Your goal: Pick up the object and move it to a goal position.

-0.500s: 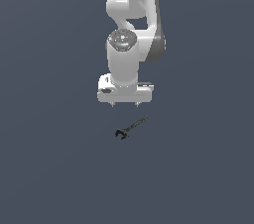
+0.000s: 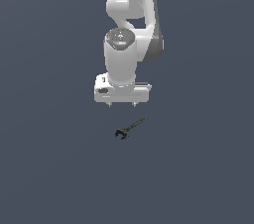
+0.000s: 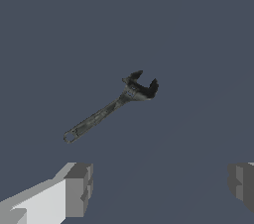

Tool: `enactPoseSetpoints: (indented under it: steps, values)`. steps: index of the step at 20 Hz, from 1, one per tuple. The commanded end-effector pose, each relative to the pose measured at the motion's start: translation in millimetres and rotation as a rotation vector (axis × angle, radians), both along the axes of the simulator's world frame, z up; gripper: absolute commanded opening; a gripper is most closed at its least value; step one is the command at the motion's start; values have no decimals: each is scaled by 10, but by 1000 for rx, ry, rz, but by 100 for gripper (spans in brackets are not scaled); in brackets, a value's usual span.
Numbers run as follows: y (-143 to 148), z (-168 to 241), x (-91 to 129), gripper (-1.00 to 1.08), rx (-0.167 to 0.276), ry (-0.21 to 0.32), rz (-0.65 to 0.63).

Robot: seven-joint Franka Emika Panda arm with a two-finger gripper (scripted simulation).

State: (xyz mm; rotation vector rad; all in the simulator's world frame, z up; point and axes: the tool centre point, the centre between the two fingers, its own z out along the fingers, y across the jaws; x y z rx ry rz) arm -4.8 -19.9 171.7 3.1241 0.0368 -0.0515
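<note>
The object is a small black-grey wrench (image 2: pixel 131 128) lying flat on the dark grey floor, its forked head toward the exterior view's left and its thin handle toward the right. In the wrist view the wrench (image 3: pixel 110 107) lies in full sight, apart from both fingers. My gripper (image 2: pixel 121 104) hangs a little above the wrench, open and empty, with its two short fingertips pointing down. In the wrist view the grey fingers (image 3: pixel 78 189) stand wide apart with nothing between them.
The white arm (image 2: pixel 130 29) rises above the gripper to the top of the exterior view. The plain dark grey floor (image 2: pixel 49 168) spreads all around. No other object shows.
The arm and gripper have shifted slightly to the exterior view's left above the wrench. The wrench has not moved.
</note>
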Motion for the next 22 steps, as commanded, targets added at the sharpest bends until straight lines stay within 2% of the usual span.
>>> enactPoseSetpoints:
  steps: [1, 11, 22]
  values:
    - [-21, 10, 6, 100, -4, -1, 8]
    - [20, -54, 24, 100, -1, -3, -51]
    - [145, -286, 93, 100, 4, -10, -266]
